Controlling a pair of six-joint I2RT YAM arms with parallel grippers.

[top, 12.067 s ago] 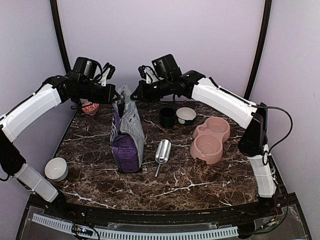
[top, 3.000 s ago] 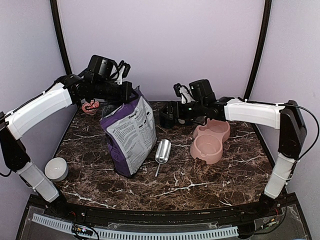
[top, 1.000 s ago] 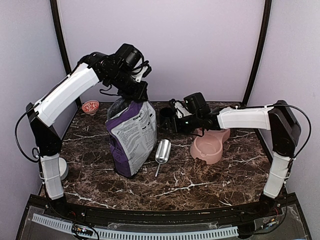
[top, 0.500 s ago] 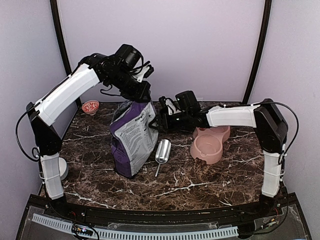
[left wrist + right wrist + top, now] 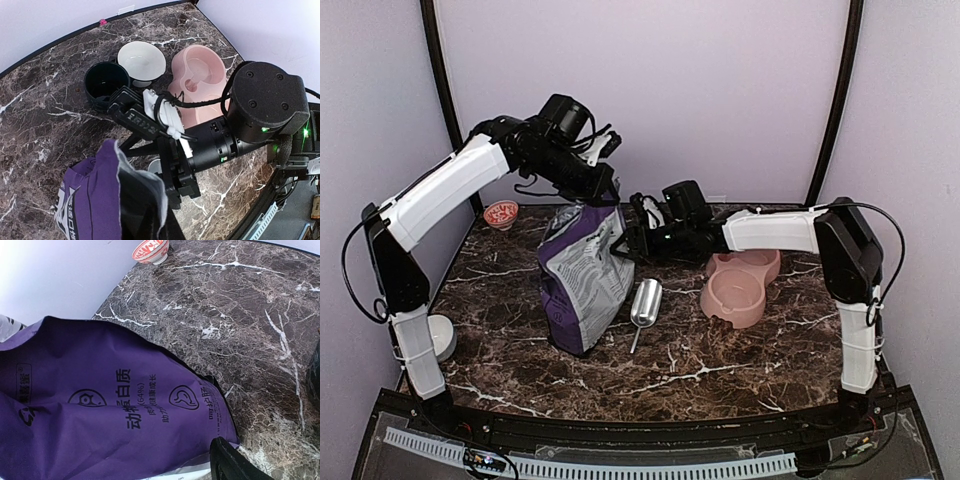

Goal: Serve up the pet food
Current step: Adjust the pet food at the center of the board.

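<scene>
I read "(64%)" among Chinese print on the bag (image 5: 100, 405). My left hand (image 5: 595, 190) pinched its top; my right hand (image 5: 628, 240) gaped alongside.

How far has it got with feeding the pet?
Early days. Done: the left gripper pinches the purple bag by its top. In hand: the open right gripper is at the bag's side. Left: the scoop lies untouched and the pink double bowl is empty.
</scene>
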